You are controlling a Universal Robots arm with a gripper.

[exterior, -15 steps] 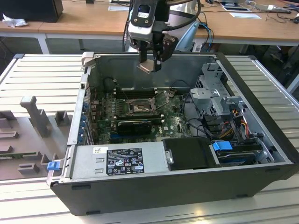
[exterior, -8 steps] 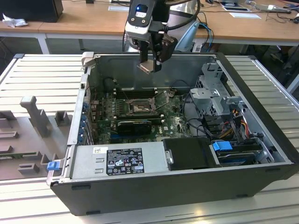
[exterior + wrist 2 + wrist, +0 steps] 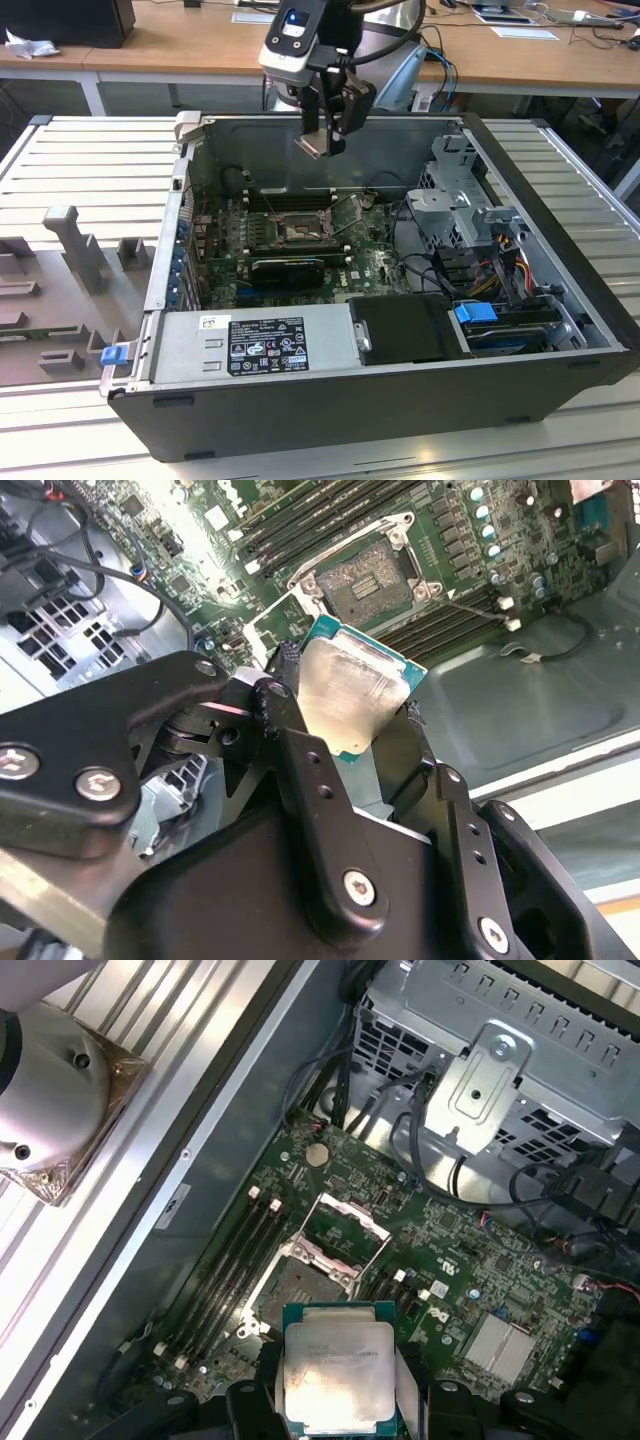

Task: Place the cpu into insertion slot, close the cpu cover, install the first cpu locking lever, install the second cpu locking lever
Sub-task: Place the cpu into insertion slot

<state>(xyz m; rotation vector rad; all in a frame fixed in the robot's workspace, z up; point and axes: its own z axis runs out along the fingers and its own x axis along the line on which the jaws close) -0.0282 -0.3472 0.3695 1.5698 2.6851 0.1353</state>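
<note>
Showing in both wrist views, the cpu (image 3: 350, 690) sits in the tool (image 3: 322, 143).

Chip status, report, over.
Gripper shut on chip, above the open case. Socket bare, cover flipped up. Nothing seen between chip and socket.

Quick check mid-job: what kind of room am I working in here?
Probably a robotics lab or workshop: the open computer case sits on a ribbed aluminium table, and wooden desks with cables and papers stand behind it. The tool holds the cpu above the case.
</note>
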